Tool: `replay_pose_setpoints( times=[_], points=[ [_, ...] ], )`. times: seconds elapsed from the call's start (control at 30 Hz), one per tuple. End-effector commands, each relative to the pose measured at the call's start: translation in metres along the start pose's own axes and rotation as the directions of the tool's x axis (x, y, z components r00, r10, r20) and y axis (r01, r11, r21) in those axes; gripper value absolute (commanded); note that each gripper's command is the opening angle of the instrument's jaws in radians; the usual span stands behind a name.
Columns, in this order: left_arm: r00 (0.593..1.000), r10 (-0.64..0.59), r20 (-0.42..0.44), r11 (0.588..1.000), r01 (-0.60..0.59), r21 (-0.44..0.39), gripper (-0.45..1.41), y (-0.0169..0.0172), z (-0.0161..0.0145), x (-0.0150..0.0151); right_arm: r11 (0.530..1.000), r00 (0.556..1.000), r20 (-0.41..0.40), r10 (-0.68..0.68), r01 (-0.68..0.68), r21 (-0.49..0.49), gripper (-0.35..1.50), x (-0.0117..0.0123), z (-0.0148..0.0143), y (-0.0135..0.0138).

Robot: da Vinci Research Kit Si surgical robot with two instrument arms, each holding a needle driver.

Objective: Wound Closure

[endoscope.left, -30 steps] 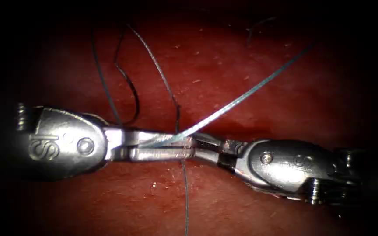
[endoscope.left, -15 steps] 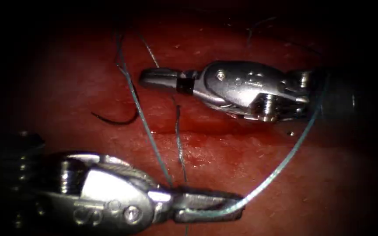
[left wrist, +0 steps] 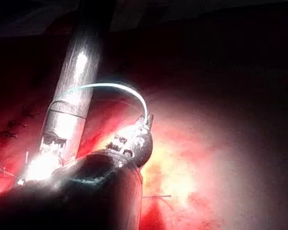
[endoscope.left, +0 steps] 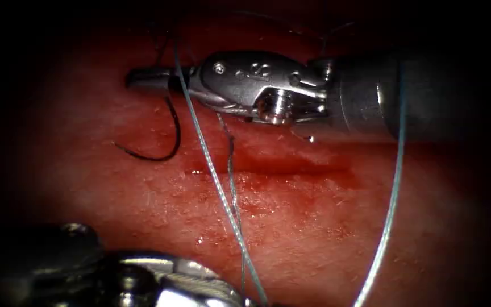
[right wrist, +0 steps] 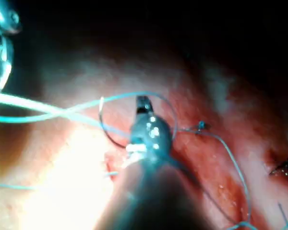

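Observation:
My right tool reaches in from the right above the cut, jaws shut, with nothing seen between them. The pale thread runs up across those jaws, and a second strand hangs in front of the shaft. The left tool's wrist sits at the bottom edge. Its jaws are shut on the thread, which arcs over to the right tool's shaft. The dark curved needle lies free on the tissue, left of the cut, held by neither tool.
A darker strand crosses the cut and runs down the tissue. Red fluid wets the cut's edges. Short cut thread ends lie on the tissue near earlier stitches. The right tool's jaws sit inside a thread loop.
The tools met tip to tip over the cut one second ago. Since then the left tool has dropped to the bottom edge with the thread. The right tool has risen and reached further left.

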Motion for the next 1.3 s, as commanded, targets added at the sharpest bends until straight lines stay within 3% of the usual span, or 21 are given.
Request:
replay_pose_setpoints(
  times=[0.03, 0.3, 0.53, 0.67, 1.0, 1.07, 1.3],
  points=[
    [1.000, -0.002, 0.000, 1.000, 0.002, 0.002, -0.45, -0.0001, 0.0006, -0.0003, 1.000, 1.000, -0.009, 0.010, -0.010, 0.000, -0.35, -0.0004, 0.0008, 0.0002],
    [0.989, -0.073, -0.125, 0.993, 0.083, 0.081, -0.45, 0.0003, -0.0010, -0.0012, 0.988, 0.963, -0.220, 0.154, -0.151, 0.031, -0.35, -0.0010, 0.0012, 0.0004],
    [0.955, -0.156, -0.253, 0.972, 0.193, 0.131, -0.45, 0.0006, -0.0024, -0.0012, 0.960, 0.870, -0.407, 0.278, -0.247, 0.128, -0.35, -0.0009, 0.0012, -0.0002],
    [0.941, -0.209, -0.265, 0.957, 0.253, 0.144, -0.45, 0.0009, -0.0037, -0.0017, 0.948, 0.822, -0.474, 0.316, -0.259, 0.184, -0.35, -0.0005, 0.0008, -0.0006],
    [0.921, -0.303, -0.245, 0.926, 0.346, 0.153, -0.45, 0.0032, -0.0069, -0.0055, 0.933, 0.758, -0.545, 0.359, -0.276, 0.231, -0.35, 0.0009, -0.0015, 0.0005],
    [0.913, -0.342, -0.223, 0.906, 0.383, 0.181, -0.45, 0.0027, -0.0090, -0.0074, 0.927, 0.753, -0.542, 0.372, -0.274, 0.256, -0.35, 0.0011, -0.0032, 0.0003],
    [0.915, -0.363, -0.175, 0.884, 0.398, 0.247, -0.45, 0.0003, -0.0120, -0.0115, 0.918, 0.751, -0.538, 0.382, -0.242, 0.314, -0.35, 0.0012, -0.0064, -0.0007]
  ],
)
